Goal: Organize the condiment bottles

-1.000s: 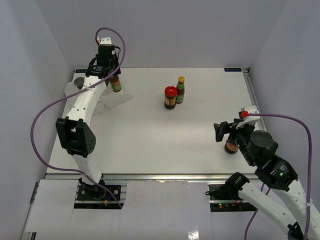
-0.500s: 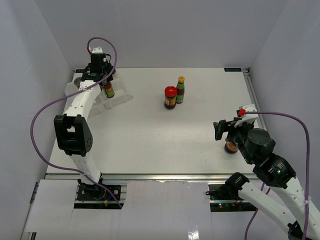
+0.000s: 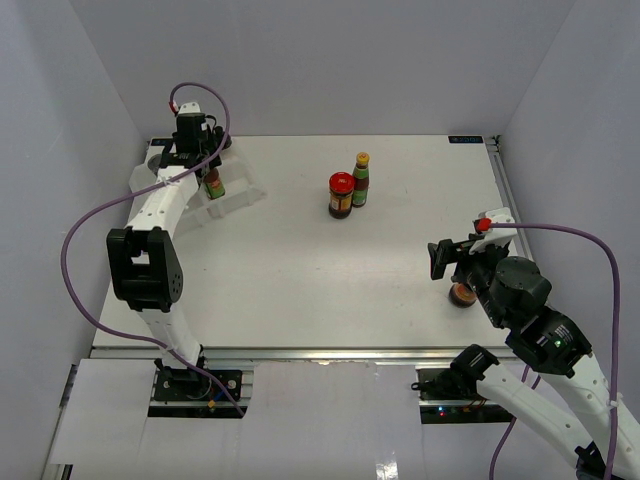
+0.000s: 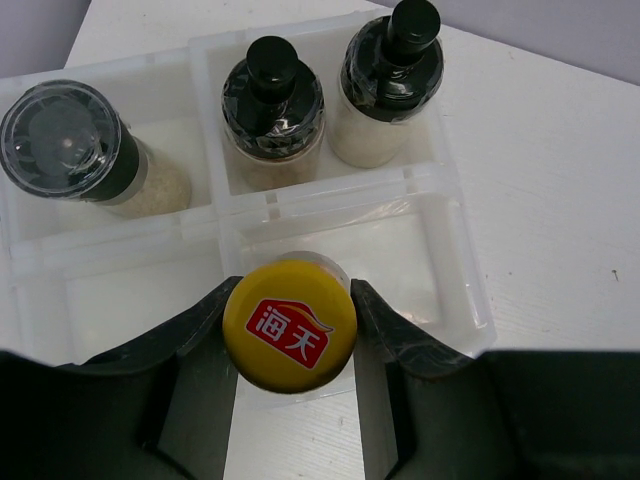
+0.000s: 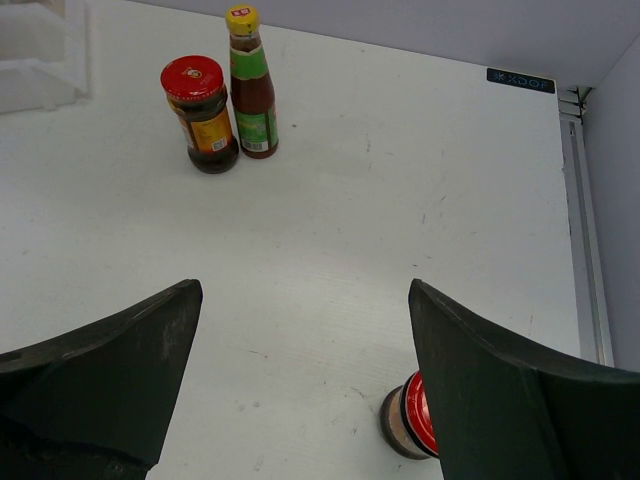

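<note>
My left gripper (image 4: pixel 290 325) is shut on a yellow-capped sauce bottle (image 4: pixel 289 323), held over the clear tray's (image 4: pixel 455 260) near right compartment; from above this bottle (image 3: pixel 213 184) hangs at the table's far left. Two black-capped shakers (image 4: pixel 273 105) (image 4: pixel 392 75) stand in the tray's far compartment, and a clear-lidded jar (image 4: pixel 70 140) fills the left one. A red-lidded jar (image 3: pixel 341 195) and a second yellow-capped bottle (image 3: pixel 361 179) stand together mid-table. My right gripper (image 5: pixel 300 330) is open, with another red-lidded jar (image 5: pixel 410 425) standing by its right finger.
The clear tray (image 3: pixel 232 203) sits at the table's far left corner. A metal rail (image 3: pixel 505 195) runs along the right edge, and white walls close in on three sides.
My left gripper has carried the yellow-capped bottle leftward and a little nearer, over the tray. The right arm has barely moved.
</note>
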Available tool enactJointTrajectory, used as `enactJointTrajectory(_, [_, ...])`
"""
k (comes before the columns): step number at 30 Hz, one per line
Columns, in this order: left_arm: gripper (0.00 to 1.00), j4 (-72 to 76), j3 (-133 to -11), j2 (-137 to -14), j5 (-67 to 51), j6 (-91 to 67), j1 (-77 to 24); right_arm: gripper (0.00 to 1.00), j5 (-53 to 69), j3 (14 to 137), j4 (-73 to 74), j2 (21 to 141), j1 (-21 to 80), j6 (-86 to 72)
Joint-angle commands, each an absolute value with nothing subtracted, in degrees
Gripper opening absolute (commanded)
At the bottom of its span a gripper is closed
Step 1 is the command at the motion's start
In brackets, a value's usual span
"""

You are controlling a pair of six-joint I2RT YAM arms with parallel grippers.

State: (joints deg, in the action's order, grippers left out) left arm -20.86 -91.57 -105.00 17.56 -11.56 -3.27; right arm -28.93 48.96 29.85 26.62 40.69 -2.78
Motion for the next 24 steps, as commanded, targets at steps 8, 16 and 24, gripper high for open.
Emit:
enactJointTrajectory(8, [0.0,-10.5,-89.1,-104.7,17.3,-10.9,-3.2,0.9,-31.1,48.9,26.7,25.9,41.0,-1.4])
enactJointTrajectory(16, [0.07,-10.5,-88.3,-106.3,16.1,-11.1,-3.2,0.9,-31.6,49.0,26.6,25.0,41.0,-1.2])
enactJointTrajectory(24, [0.66,-11.7,-88.9,-106.4,15.3,-11.0,-3.2,0.9,-31.7,48.5,26.4,25.0,41.0,-1.2])
